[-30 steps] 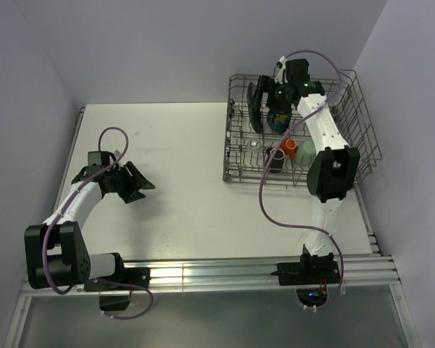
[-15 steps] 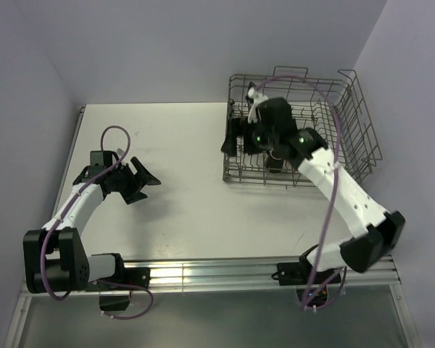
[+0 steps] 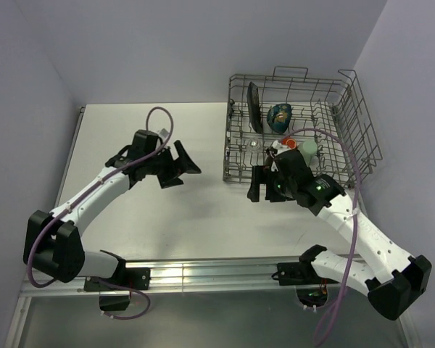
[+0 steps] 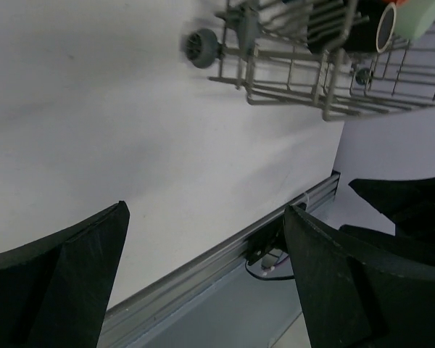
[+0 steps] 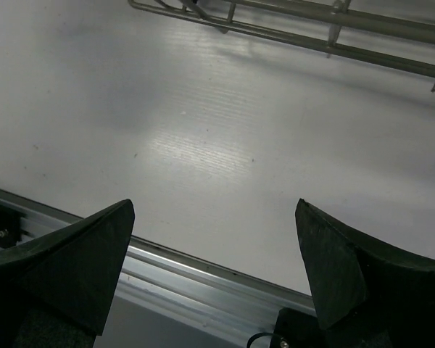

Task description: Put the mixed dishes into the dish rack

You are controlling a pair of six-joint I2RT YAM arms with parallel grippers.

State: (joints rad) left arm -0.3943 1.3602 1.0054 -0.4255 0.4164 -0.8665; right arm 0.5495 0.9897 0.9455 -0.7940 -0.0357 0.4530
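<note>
The white table carries the grey wire dish rack at its far right corner, its longer side running left to right. The left arm reaches from its base up and rightward over the middle of the table, the left tool pointing at the rack with its fingers wide apart and nothing between them. The right arm folds back to an elbow at the near right, and the right tool hangs just beside the rack's near rail, jaws spread and empty. In the rack, the dark square plate stands on edge beside the dark-blue bowl. The pale green cup stands upside down, next to the small orange mug and the clear glass.
</note>
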